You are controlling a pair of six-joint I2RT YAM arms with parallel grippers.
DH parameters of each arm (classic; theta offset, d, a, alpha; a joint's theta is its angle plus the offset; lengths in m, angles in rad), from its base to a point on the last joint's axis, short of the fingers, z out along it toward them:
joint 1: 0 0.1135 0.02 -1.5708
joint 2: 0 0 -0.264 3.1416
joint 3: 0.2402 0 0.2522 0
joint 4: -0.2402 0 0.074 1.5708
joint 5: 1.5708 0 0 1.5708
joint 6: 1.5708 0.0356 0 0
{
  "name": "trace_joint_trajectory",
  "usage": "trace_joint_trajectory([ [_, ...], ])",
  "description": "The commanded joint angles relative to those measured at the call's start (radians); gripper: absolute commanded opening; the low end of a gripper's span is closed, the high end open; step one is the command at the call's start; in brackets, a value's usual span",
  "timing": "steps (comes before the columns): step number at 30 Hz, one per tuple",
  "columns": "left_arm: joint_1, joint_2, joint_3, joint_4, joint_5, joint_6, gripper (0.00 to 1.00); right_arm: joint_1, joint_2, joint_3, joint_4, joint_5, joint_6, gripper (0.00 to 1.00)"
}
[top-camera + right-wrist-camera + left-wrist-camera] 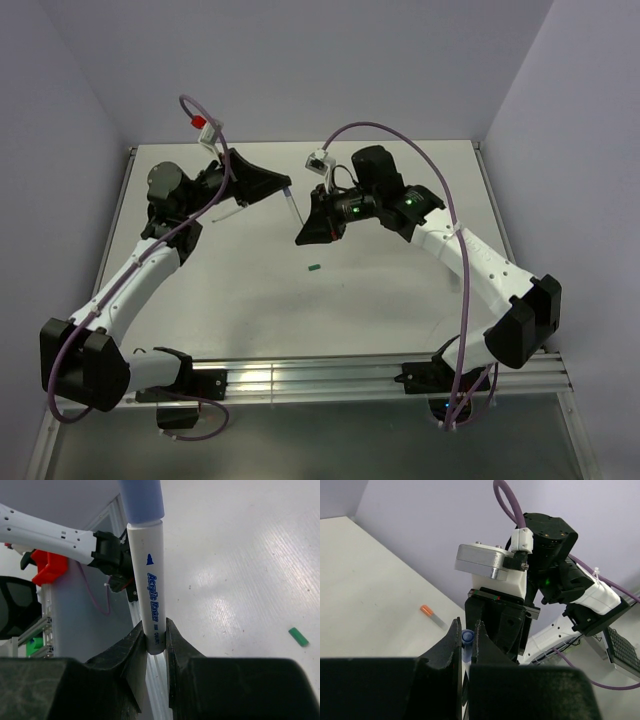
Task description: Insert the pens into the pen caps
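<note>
My right gripper (156,625) is shut on the lower end of a white stick pen (149,580) printed "Acrylic Marker". A blue cap (142,500) sits on the pen's upper end. My left gripper (466,625) is shut on that blue cap (466,637). In the top view the two grippers, left (286,190) and right (300,238), meet mid-table above the surface with the pen (291,208) between them. A dark green cap (314,267) lies loose on the table in front of them, and it also shows in the right wrist view (298,636). A translucent pen with an orange end (432,615) lies on the table by the right arm.
The white table (400,300) is walled by lilac panels at the back and both sides. An aluminium rail (330,378) runs along the near edge. The right arm's wrist (545,555) stands close in front of the left gripper.
</note>
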Motion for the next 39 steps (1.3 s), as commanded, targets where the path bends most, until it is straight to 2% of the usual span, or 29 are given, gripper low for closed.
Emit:
trace_joint_trajectory([
  [1, -0.047, -0.01, -0.008, -0.128, 0.121, 0.048, 0.0, -0.026, -0.001, 0.059, 0.153, 0.087, 0.008, 0.0],
  [5, -0.066, -0.022, -0.056, -0.043, 0.132, -0.005, 0.0, -0.028, 0.017, 0.07, 0.151, 0.082, 0.003, 0.0],
  [9, -0.084, -0.03, -0.087, -0.035, 0.136, 0.013, 0.0, -0.032, 0.028, 0.081, 0.146, 0.082, -0.004, 0.0],
  [14, -0.104, -0.038, -0.143, 0.094, 0.178, -0.041, 0.0, -0.044, 0.04, 0.107, 0.146, 0.04, -0.027, 0.0],
  [21, -0.122, -0.039, -0.163, 0.034, 0.193, -0.003, 0.0, -0.057, 0.017, 0.13, 0.15, 0.049, -0.079, 0.0],
  [31, -0.122, -0.05, -0.197, 0.042, 0.184, -0.001, 0.0, -0.094, -0.004, 0.128, 0.188, 0.033, -0.05, 0.0],
  [39, -0.119, -0.03, -0.148, 0.023, 0.162, 0.001, 0.0, -0.092, -0.015, 0.076, 0.189, -0.002, -0.043, 0.0],
])
